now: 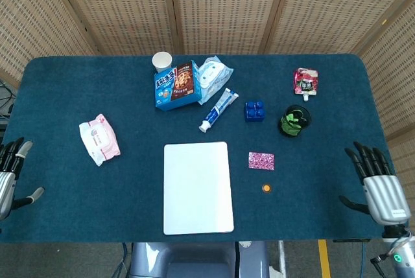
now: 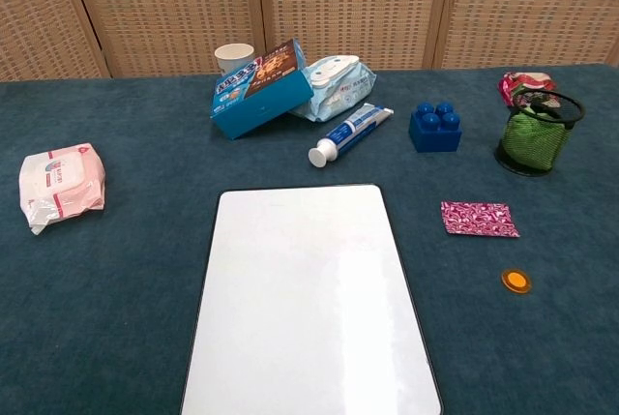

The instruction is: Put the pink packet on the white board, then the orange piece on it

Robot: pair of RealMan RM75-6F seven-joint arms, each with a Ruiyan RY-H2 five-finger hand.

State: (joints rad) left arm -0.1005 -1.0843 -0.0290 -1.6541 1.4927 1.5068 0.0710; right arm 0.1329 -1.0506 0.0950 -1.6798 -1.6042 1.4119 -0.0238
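Right hand (image 1: 380,190): at the table's right front edge, fingers spread and pointing level toward the back, holding nothing, well apart from all objects. Left hand (image 1: 8,177): at the left front edge, fingers likewise apart, thumb out to the side, nothing held. Neither hand visible in the chest view. Pink packet (image 2: 479,219): flat on the blue tabletop (image 1: 78,207), just right of the white board (image 2: 309,299), not touching it. Orange piece (image 2: 515,281): small round disc, near the packet on its front-right side, apart from both packet and board. White board: flat, centred near the front edge, bare surface. Behind the packet: blue building block (image 2: 434,128), and to its right a black mesh cup (image 2: 537,132) with green contents. Behind the cup: red-and-white pouch (image 1: 305,83). Behind the board: toothpaste tube (image 2: 349,133) lying at an angle, cap toward the board; blue snack box (image 2: 260,88) tilted, beside a pale blue wipes pack (image 2: 339,77); white paper cup (image 2: 234,56) upright behind the box. Far left: pink-and-white wipes pack (image 2: 60,184), well apart from the rest.
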